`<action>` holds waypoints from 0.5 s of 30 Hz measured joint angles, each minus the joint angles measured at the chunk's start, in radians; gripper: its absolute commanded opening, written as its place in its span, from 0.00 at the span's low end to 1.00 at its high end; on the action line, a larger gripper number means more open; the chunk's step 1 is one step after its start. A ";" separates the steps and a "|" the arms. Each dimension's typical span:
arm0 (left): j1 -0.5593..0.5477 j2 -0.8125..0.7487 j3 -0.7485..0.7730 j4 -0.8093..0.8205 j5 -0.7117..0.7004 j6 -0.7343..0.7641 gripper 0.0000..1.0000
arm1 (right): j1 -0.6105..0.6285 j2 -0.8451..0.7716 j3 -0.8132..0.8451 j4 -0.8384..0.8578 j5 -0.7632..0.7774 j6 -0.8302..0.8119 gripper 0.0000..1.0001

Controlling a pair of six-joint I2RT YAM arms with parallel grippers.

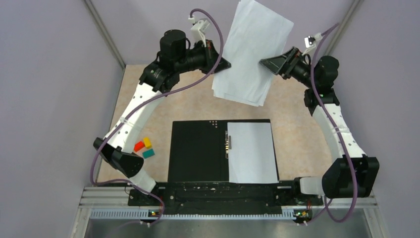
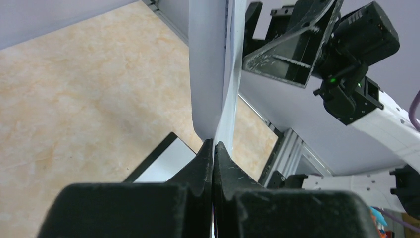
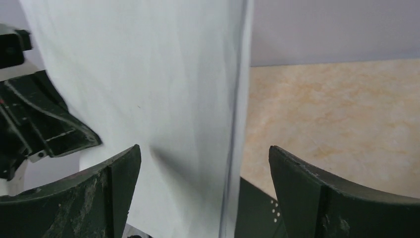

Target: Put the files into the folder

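While the left gripper (image 2: 214, 146) pinches one edge of the files (image 1: 252, 49), jaws pressed tight, the white stack is held tilted in the air above the far side of the table (image 1: 297, 124). The right gripper (image 3: 205, 153) gapes wide, the sheets standing between its fingers. Below, the folder (image 1: 198, 148) lies open at the table's near edge, one white sheet (image 1: 251, 151) on its right half.

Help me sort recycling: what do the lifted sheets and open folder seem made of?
Sheets: thin matte white paper, bowing limply from the left gripper's pinch. Folder: flat, stiff black faces, likely plastic or coated board. Spine clip: perhaps metal.
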 measured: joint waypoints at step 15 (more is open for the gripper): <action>-0.006 -0.196 -0.238 0.046 0.027 -0.018 0.00 | 0.035 -0.168 -0.057 0.214 -0.087 0.098 0.07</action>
